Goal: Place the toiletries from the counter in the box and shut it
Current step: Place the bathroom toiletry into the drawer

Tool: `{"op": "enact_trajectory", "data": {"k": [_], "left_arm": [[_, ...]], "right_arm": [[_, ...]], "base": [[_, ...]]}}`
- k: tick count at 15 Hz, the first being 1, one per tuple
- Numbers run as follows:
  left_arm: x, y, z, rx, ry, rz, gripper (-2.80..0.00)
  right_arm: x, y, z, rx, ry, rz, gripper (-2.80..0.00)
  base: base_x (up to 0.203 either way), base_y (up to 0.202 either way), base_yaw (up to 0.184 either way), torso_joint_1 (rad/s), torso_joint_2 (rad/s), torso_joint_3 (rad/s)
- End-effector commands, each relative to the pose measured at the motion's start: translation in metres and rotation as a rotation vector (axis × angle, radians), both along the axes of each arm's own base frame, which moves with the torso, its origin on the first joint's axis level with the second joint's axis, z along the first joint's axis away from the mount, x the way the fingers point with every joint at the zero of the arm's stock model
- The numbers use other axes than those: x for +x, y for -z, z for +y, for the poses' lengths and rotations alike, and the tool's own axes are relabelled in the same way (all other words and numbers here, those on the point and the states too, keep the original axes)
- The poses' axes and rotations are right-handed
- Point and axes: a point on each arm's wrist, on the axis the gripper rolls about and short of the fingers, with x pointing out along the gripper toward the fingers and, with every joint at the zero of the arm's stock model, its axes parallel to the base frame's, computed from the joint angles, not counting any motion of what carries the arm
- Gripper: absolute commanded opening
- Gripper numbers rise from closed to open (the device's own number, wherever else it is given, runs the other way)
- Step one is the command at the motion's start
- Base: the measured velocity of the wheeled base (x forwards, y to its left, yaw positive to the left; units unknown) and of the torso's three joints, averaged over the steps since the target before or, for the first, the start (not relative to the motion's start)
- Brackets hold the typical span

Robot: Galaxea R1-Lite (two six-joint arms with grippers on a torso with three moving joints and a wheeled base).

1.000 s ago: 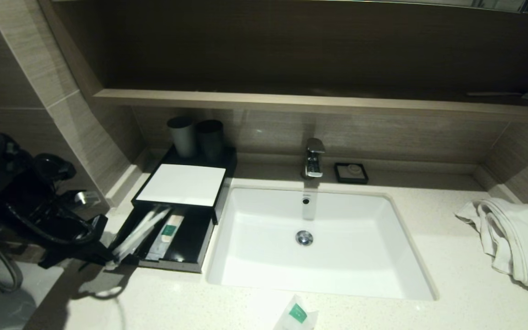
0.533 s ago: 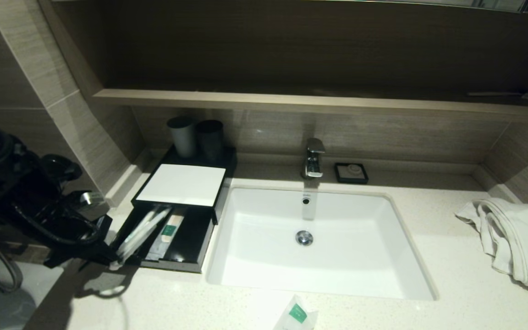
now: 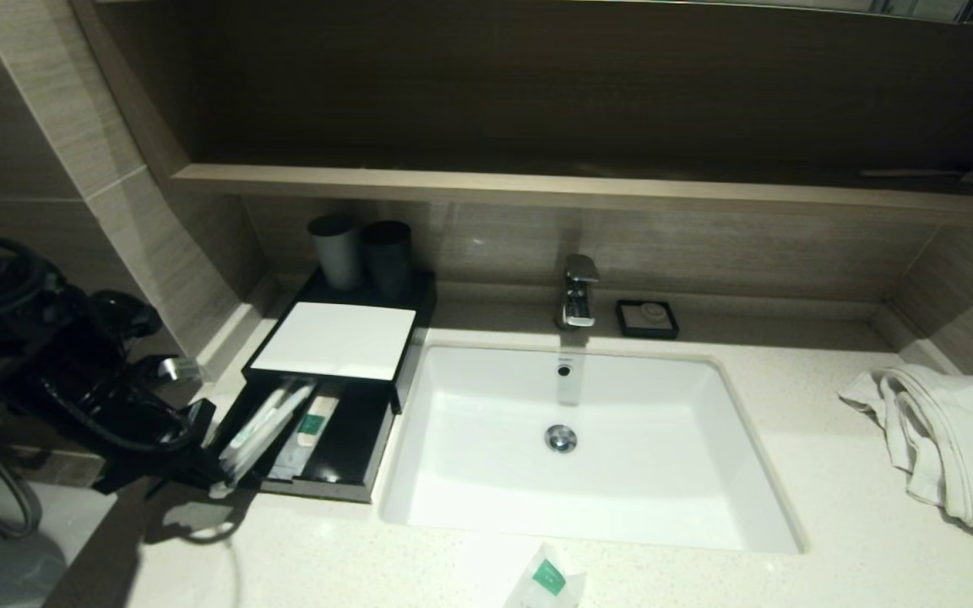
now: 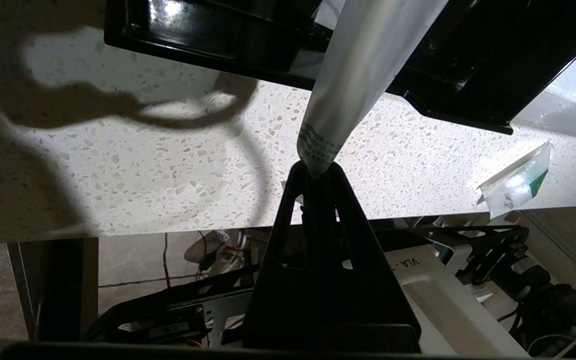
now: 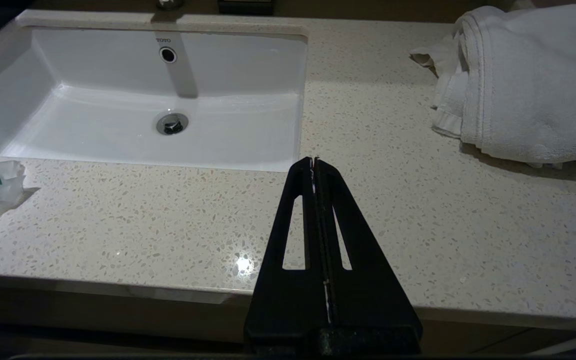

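The black box (image 3: pixel 330 342) with a white top stands left of the sink, its drawer (image 3: pixel 343 460) pulled out. A short sachet (image 3: pixel 311 426) with a green mark lies in the drawer. My left gripper (image 3: pixel 214 483) is shut on the near end of the long toothbrush pack (image 3: pixel 263 426), whose far end reaches into the drawer's left side. In the left wrist view the gripper (image 4: pixel 317 170) pinches the pack (image 4: pixel 363 65) just in front of the drawer's front edge (image 4: pixel 208 45). A second sachet (image 3: pixel 547 579) lies on the counter's front edge. My right gripper (image 5: pixel 314 162) is shut and empty above the counter in front of the sink.
A white sink (image 3: pixel 588 439) with a tap (image 3: pixel 579 291) fills the middle. A white towel (image 3: pixel 951 447) lies at the right. Two dark cups (image 3: pixel 360 251) stand on the back of the box. A small black soap dish (image 3: pixel 647 318) sits by the tap.
My left gripper has moved slightly right with the toothbrush pack. The right arm has not moved.
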Motion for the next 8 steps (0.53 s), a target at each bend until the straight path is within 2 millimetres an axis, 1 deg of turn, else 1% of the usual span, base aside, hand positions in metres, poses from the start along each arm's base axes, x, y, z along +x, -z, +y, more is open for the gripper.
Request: {"op": "enact_trajectory", "data": {"k": [1, 8], "left_arm": [[0.0007, 0.0016, -0.0008, -0.004, 0.002, 0.009, -2.80], [0.0096, 0.0023, -0.0014, -0.005, -0.008, 0.006, -2.80]], "right_arm": [[0.0000, 0.0000, 0.0000, 0.000, 0.000, 0.000, -2.80], [0.0000, 0.0000, 0.0000, 0.000, 0.000, 0.000, -2.80]], "base": [[0.000, 0.000, 0.000, 0.000, 0.00, 0.000], [0.000, 0.000, 0.000, 0.000, 0.00, 0.000]]}}
